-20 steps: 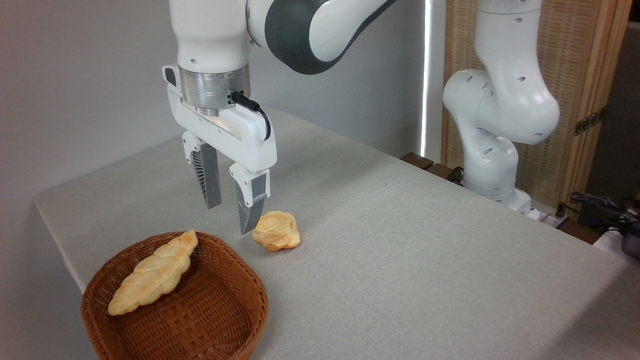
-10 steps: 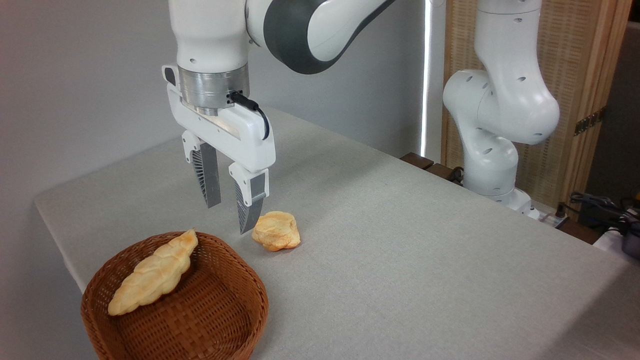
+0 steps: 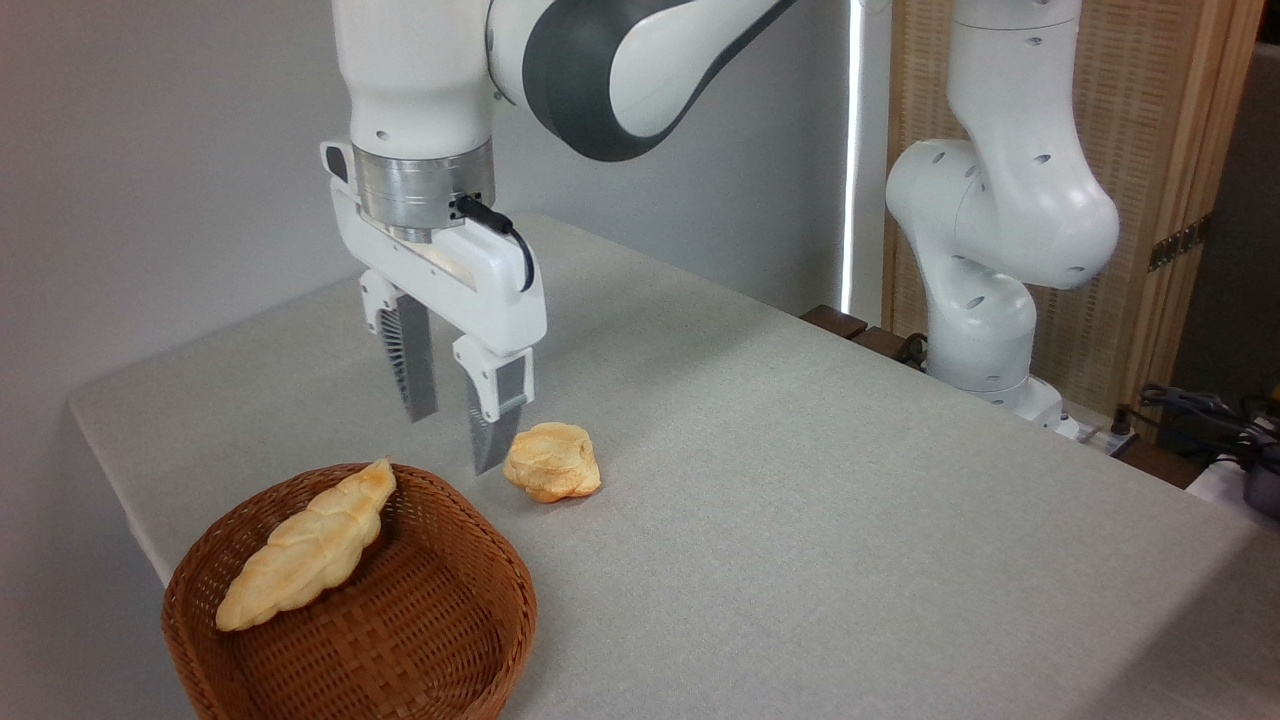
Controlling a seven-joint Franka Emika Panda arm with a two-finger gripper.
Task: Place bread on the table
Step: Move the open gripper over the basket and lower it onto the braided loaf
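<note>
Bread [image 3: 306, 545] aslant in wicker basket [image 3: 440, 640], empty parted jaws above table [image 3: 800, 500] beside bun [image 3: 552, 474].

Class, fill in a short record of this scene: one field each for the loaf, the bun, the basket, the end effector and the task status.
loaf: bread lying slantwise in the basket, one end resting on the rim
bun: bun on the table, right of the basket
basket: basket at the table's near left corner
end effector: end effector open, empty, above the table between basket and bun
task status: bread not yet grasped
</note>
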